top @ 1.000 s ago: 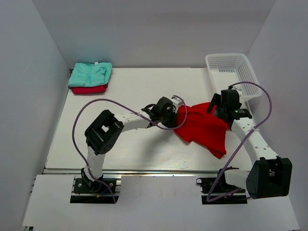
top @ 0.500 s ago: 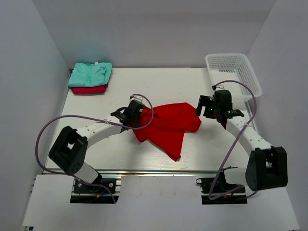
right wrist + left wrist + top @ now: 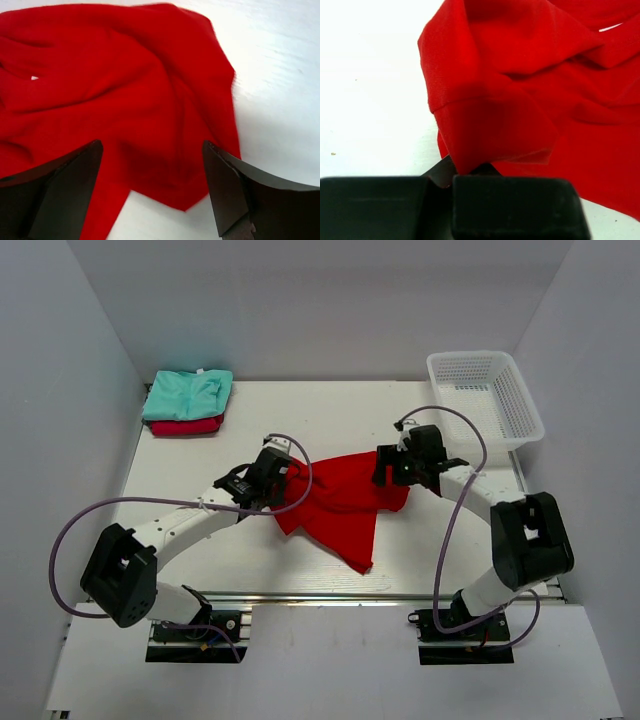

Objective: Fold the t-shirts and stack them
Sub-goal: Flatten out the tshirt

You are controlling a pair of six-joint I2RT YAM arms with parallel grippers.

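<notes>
Top external: dragged leftward to centre frame on tabletop (image 3: 200,465) since a second ago, red t-shirt (image 3: 340,502) (crumpled, unfolded). Left hand (image 3: 283,483) clamped shut on its left fold; right hand (image 3: 390,472), moved in from frame right, spread wide over its right edge.

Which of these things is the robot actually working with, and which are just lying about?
Part of the job: red t-shirt, pinched in the left pincer, open right pincer over it.
Just lying about: mint t-shirt folded on the crimson t-shirt, far left corner; white mesh basket, far right corner.
</notes>
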